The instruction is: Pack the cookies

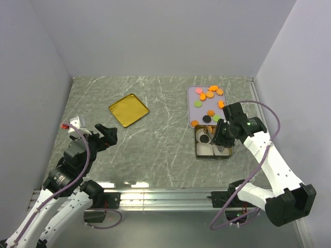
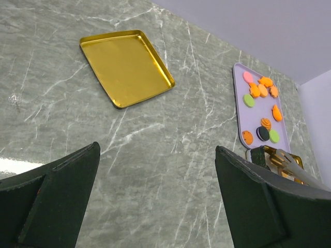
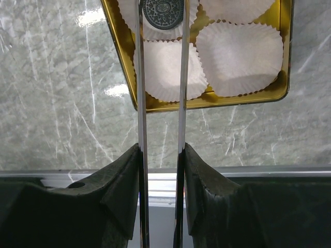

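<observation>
The cookies (image 1: 209,96), mostly orange with pink, green and one black, lie on a lavender tray (image 1: 192,98); they also show in the left wrist view (image 2: 261,89). My right gripper (image 1: 223,135) (image 3: 161,150) is shut on metal tongs (image 3: 139,77), which reach over a gold tin (image 3: 232,101) lined with white paper cups (image 3: 239,51). A black cookie (image 3: 163,11) sits between the tong blades over one cup; whether it is gripped or resting I cannot tell. My left gripper (image 1: 106,135) (image 2: 155,155) is open and empty above bare table.
A shallow gold lid (image 1: 128,109) (image 2: 126,67) lies at the back left of the marble table. The tin (image 1: 212,150) stands just in front of the lavender tray. Grey walls close the left, back and right sides; a metal rail (image 1: 165,196) runs along the near edge.
</observation>
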Controlling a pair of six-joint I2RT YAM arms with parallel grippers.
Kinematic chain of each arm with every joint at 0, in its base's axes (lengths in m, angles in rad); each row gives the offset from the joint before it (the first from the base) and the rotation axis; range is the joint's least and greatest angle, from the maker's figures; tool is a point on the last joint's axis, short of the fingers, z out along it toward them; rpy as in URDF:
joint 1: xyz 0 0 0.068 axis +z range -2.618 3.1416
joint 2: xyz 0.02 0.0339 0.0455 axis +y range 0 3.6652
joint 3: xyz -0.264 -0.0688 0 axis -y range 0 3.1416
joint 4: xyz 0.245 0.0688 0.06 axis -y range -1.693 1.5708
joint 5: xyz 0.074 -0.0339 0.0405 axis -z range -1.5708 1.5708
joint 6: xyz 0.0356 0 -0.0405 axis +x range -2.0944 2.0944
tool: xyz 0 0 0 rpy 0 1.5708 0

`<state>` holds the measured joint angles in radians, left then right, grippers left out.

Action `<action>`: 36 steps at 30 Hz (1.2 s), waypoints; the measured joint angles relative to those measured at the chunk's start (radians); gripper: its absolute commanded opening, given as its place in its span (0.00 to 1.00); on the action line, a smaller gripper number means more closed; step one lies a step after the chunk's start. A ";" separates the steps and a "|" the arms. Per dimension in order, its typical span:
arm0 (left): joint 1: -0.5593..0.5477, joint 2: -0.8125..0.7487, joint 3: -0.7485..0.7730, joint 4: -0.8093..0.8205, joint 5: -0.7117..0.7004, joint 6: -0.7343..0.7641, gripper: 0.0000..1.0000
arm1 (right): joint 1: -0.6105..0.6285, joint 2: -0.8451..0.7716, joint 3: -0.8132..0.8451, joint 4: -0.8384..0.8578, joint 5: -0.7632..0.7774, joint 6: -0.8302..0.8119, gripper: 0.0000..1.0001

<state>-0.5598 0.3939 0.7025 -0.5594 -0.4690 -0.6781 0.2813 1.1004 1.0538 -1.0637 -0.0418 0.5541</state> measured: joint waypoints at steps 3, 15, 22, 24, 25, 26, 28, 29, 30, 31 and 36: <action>0.000 0.002 0.000 0.000 0.000 0.000 0.99 | 0.000 -0.024 0.000 -0.010 -0.007 -0.008 0.39; 0.000 0.003 0.000 0.000 0.000 0.000 0.99 | -0.001 -0.251 -0.042 -0.137 -0.085 -0.053 0.41; 0.000 0.003 0.000 0.000 0.000 0.000 0.99 | -0.001 -0.313 -0.087 -0.214 -0.126 -0.054 0.41; 0.000 0.003 0.000 0.000 0.000 0.000 0.99 | -0.001 -0.327 -0.105 -0.227 -0.136 -0.054 0.42; 0.000 0.003 0.000 0.000 0.000 0.000 0.99 | -0.001 -0.332 -0.113 -0.234 -0.139 -0.054 0.44; -0.001 0.003 0.000 0.000 0.000 0.000 0.99 | -0.001 -0.335 -0.119 -0.242 -0.141 -0.055 0.46; -0.001 0.003 0.000 0.000 0.000 -0.002 0.99 | -0.001 -0.341 -0.128 -0.248 -0.144 -0.055 0.48; -0.001 0.003 0.000 0.000 0.000 -0.004 0.99 | 0.000 -0.344 -0.129 -0.250 -0.144 -0.055 0.49; -0.001 0.003 0.000 0.000 0.000 -0.005 0.99 | 0.000 -0.346 -0.130 -0.250 -0.144 -0.054 0.50; -0.001 0.003 0.000 0.000 0.001 -0.007 0.99 | 0.000 -0.347 -0.130 -0.250 -0.145 -0.054 0.52; -0.002 0.002 0.000 0.000 0.000 -0.016 0.99 | 0.000 -0.350 -0.130 -0.250 -0.145 -0.054 0.55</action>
<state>-0.5617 0.3962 0.7025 -0.5591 -0.4686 -0.6941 0.2810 0.7502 0.9237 -1.3140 -0.1867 0.4999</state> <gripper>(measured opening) 0.995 0.551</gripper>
